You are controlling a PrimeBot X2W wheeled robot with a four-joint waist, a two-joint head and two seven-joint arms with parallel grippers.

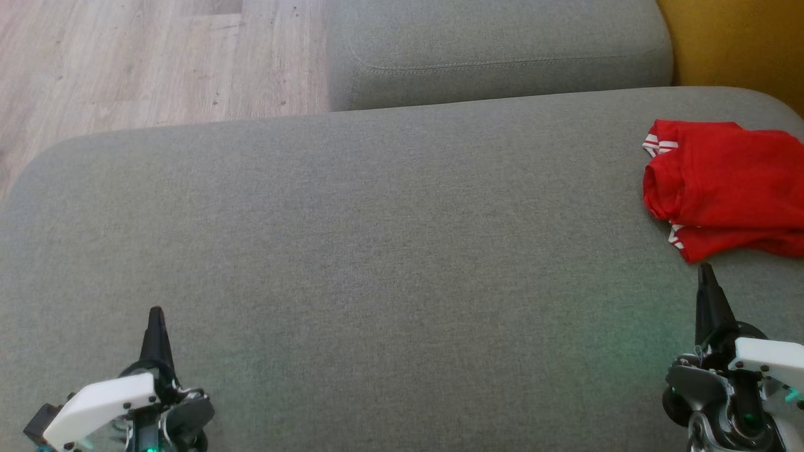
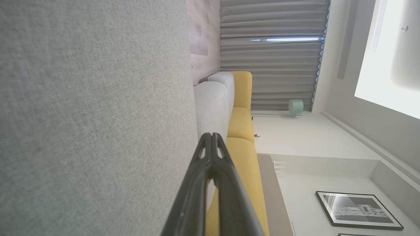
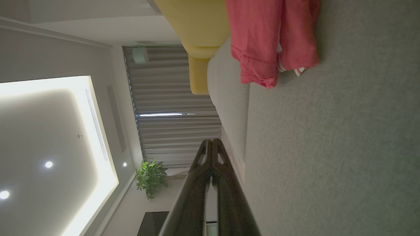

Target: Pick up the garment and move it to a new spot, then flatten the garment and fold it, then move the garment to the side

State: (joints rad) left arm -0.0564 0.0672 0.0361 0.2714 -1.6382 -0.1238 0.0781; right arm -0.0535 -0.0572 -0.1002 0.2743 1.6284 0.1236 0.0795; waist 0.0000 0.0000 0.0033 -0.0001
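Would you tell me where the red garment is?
Head view: the red garment lies at the right edge of the grey cushion, just beyond the right gripper.

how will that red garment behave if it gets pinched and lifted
Probably floppy: the red garment lies in soft bunched folds, so a pinch would likely lift one layer while the rest hangs. It looks thin, so likely light. Pushed, it would probably bunch on the textured grey cushion rather than slide.
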